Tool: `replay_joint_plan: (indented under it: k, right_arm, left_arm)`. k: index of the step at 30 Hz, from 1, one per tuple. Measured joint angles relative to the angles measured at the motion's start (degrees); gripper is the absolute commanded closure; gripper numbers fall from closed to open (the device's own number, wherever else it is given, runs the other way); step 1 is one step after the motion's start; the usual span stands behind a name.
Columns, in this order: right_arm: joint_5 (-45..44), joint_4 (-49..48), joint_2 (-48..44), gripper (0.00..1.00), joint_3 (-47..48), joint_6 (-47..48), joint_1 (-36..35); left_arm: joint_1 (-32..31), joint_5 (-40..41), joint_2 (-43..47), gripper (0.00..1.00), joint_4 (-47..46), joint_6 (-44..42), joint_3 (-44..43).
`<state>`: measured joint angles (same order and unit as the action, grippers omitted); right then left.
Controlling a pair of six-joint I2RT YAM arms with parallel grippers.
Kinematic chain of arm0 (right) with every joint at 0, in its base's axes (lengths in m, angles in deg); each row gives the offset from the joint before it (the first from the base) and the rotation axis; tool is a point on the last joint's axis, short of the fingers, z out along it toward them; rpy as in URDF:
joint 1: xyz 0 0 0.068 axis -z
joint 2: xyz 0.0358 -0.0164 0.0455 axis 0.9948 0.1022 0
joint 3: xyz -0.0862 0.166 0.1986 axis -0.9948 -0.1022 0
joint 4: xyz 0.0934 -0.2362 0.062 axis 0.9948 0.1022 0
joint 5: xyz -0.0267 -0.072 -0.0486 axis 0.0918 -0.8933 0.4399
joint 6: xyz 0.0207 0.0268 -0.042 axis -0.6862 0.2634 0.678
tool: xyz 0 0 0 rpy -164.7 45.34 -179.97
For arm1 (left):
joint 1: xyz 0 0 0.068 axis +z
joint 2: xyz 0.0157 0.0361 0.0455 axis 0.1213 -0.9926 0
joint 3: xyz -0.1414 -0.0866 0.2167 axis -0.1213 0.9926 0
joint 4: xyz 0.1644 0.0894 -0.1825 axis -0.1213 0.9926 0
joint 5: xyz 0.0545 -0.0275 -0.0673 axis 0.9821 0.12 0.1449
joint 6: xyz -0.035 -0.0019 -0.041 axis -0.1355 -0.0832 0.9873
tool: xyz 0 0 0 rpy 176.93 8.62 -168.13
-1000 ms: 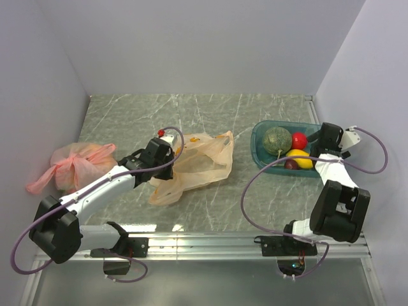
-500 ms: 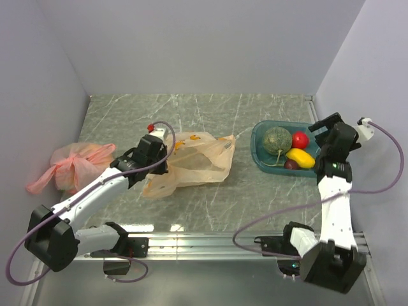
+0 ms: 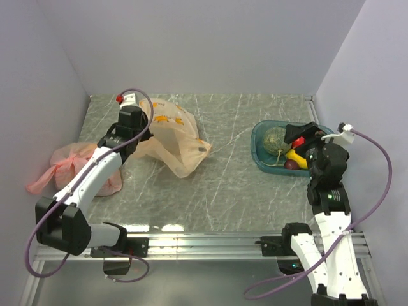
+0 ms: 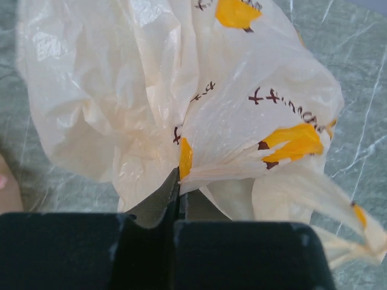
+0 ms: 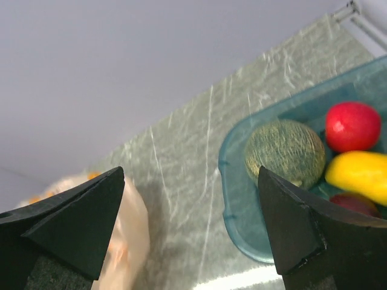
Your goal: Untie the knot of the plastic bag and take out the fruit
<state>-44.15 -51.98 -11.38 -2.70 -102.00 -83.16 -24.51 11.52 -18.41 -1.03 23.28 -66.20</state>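
Plastic bag (image 4: 230,121) in clamped left gripper (image 4: 176,187); right gripper (image 5: 190,178) apart, fruit (image 5: 284,151) just ahead.

Both arms are the same build; the left arm (image 3: 95,177) and right arm (image 3: 330,224) have white tube-ish links with chunky black joint housings. A left purple cable (image 3: 26,255) loops off one and a right purple cable (image 3: 389,167) off the other. The left wrist has a little white cap with a red tip (image 3: 120,99); the right wrist has a white bracket (image 3: 345,132). The left claw (image 4: 176,181) is matte black slabs; the right claw (image 5: 191,199) is black pointed wedges with a grainy face.
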Motion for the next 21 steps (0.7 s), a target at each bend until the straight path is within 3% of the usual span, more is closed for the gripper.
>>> replay_joint_plan:
  k: [2,5,6,8,9,13,17,21]
  right_arm:
    - [0.94,1.62,-1.86,0.03,-1.16,0.72,-0.09]
    - [1.64,4.92,-4.85,0.02,-1.90,1.84,-0.24]
    - [1.77,5.79,-5.84,0.02,-1.90,2.29,-0.26]
    - [2.05,7.39,-7.26,0.02,-1.90,3.08,-0.28]
    - [2.19,8.37,-8.41,0.02,-1.81,3.67,-0.31]
    - [2.78,11.69,-11.13,0.01,-0.46,5.86,-0.35]
    - [2.89,14.62,-12.92,0.00,1.92,8.55,-0.35]
    - [2.82,16.50,-16.48,0.00,3.82,12.33,-1.33]
  left_arm:
    - [0.24,-0.50,-1.62,0.94,-1.22,0.02,-0.98]
    - [0.33,-2.91,-3.02,0.79,-2.23,0.22,-0.61]
    - [0.33,-3.78,-3.04,0.65,-2.49,0.42,0.17]
    - [0.33,-4.76,-2.47,0.47,-2.64,0.94,2.16]
    - [0.31,-4.98,-2.01,0.29,-2.38,1.01,3.32]
    - [0.33,-4.90,1.95,0.04,0.46,1.27,6.01]
    - [0.33,-3.72,12.00,0.01,2.84,1.20,6.16]
    - [0.33,-1.53,27.74,0.01,4.39,-0.55,5.46]
